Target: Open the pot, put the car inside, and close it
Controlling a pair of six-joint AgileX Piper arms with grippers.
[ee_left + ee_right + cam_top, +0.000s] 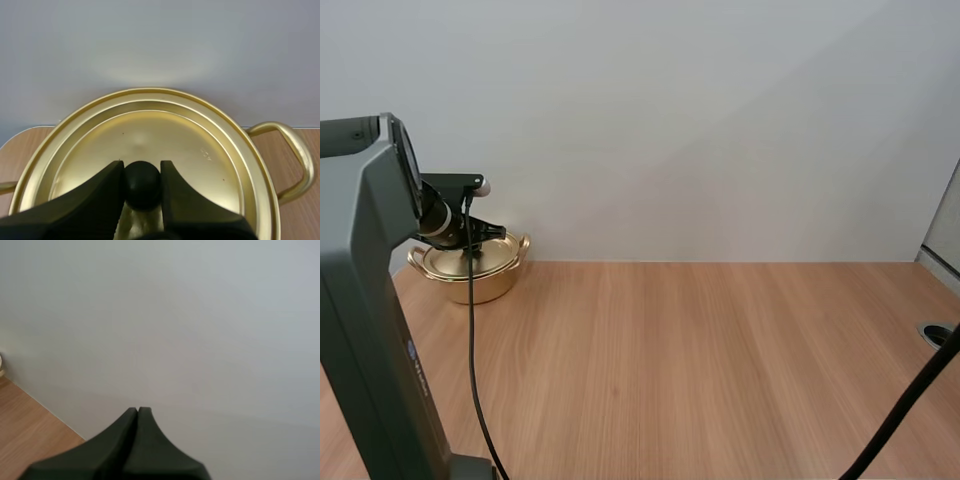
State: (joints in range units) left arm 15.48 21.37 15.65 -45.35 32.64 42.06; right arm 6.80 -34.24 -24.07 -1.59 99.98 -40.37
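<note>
Noted round gold metal pot [490,284] at far-left of light wooden desk [720,370], near back edge, close to grey wall [700,120]. Gold lid [195,150] seated on. L jaws narrow, pinching lid's black ball knob [143,184]. Broad desk stretch R of pot. L wrist: loop handle [296,159] beyond rim. R wrist: R jaws pressed together as one wedge, facing wall by desk edge.

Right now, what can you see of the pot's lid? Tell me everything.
The lid is round, shiny gold-coloured metal with stepped concentric rings and a black ball knob at its centre. It sits flat and closed on the pot, which stands at the far left of the table. The left end effector pinches the knob between its fingers; nothing else touches the lid.
</note>
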